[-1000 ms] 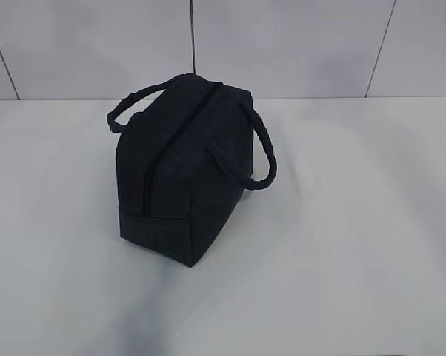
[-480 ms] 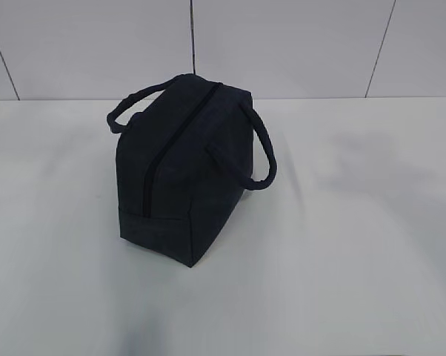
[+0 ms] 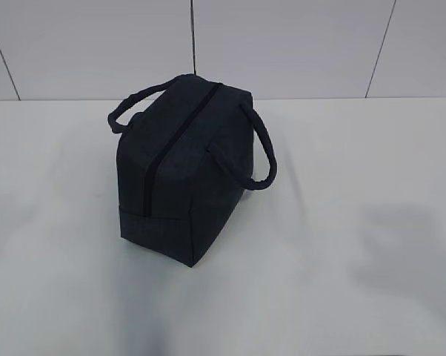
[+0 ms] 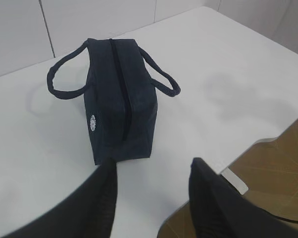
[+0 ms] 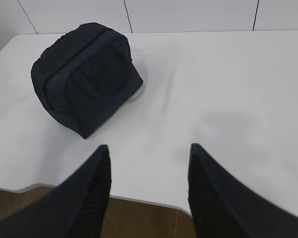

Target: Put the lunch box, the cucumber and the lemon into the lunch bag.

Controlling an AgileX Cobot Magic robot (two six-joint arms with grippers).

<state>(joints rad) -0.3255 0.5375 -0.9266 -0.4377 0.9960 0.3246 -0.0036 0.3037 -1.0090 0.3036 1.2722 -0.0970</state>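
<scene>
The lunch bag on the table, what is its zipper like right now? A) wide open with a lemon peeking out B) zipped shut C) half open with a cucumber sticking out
B: the lunch bag stands alone on the white table, its zipper a closed dark line along the top, with nothing sticking out.

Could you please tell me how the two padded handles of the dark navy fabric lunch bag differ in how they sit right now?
On the dark navy fabric lunch bag, the left padded handle arches outward near the bag's far top edge, while the right padded handle droops lower along the side panel. In the left wrist view, the left one spreads into a wide loop over the white table; the right one looks narrower. Both are dark, padded and untouched by either gripper.
</scene>
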